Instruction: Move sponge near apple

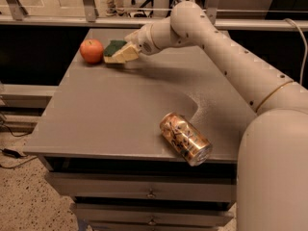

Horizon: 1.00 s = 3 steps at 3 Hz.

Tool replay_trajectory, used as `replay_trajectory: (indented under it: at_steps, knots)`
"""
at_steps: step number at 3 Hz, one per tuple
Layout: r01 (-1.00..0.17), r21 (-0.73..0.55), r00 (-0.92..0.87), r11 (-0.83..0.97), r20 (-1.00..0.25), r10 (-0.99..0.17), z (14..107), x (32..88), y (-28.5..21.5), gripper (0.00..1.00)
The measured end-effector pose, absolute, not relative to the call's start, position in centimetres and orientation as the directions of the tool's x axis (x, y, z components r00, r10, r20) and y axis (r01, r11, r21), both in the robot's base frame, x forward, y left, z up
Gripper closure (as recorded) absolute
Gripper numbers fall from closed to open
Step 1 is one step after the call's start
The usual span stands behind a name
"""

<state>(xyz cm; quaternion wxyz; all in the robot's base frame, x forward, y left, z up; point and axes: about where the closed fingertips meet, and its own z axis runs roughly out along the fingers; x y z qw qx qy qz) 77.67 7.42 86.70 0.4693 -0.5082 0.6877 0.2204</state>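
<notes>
The red-orange apple (pixel 91 51) sits at the far left of the grey table (pixel 115 114). The sponge (pixel 114 48), dark green on top with a pale yellow base, lies tilted just right of the apple, almost touching it. My gripper (pixel 128 51) reaches in from the right on the long white arm (pixel 226 52) and is opening at the sponge's right end, low over the tabletop. The sponge's right part is hidden by the gripper.
A gold-brown drink can (pixel 186 138) lies on its side near the table's front right edge. Drawers (pixel 149 194) sit under the table. A railing (pixel 86 4) runs behind the far edge. My base (pixel 274 172) fills the lower right.
</notes>
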Motion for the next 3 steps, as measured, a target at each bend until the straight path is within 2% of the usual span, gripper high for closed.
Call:
replay_trajectory:
  at_steps: [1, 2, 3]
  knots:
    - [-0.910, -0.165, -0.049, 0.382, -0.869, -0.492, 86.42, 77.40, 7.35, 0.12]
    - [-0.910, -0.160, -0.054, 0.382, -0.868, -0.493, 86.25, 77.26, 7.14, 0.00]
    - [-0.908, -0.160, -0.059, 0.388, -0.867, -0.495, 86.27, 77.22, 6.67, 0.00]
